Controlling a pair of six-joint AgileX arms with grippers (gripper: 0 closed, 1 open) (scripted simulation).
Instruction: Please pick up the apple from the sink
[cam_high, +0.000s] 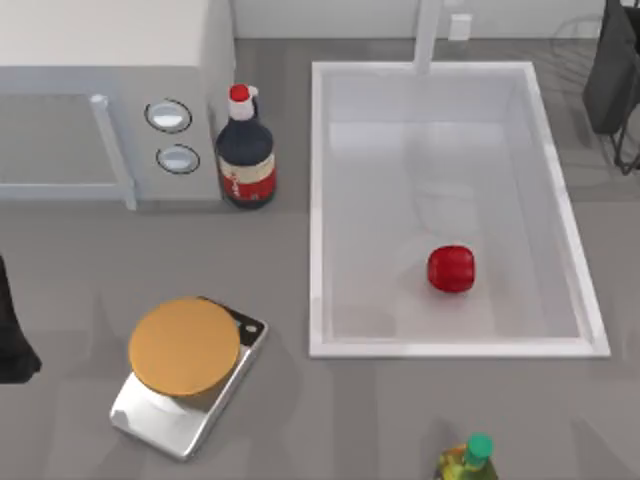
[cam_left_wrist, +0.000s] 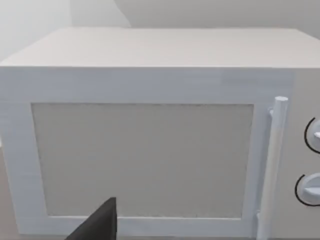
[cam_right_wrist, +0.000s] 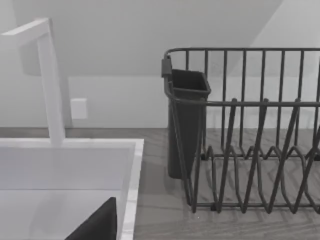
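resting loose in the sink (cam_high: 318, 200), apple (cam_high: 452, 268) near front wall, open room around; claw states untellable

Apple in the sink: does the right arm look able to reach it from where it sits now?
Probably yes. The apple lies alone on the floor of the sink, open from above, and the right arm is parked beside the sink's right side.

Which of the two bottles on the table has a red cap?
The dark bottle standing between the grey-white microwave and the white sink. The other, a yellowish bottle at the table's near edge, has a green cap.
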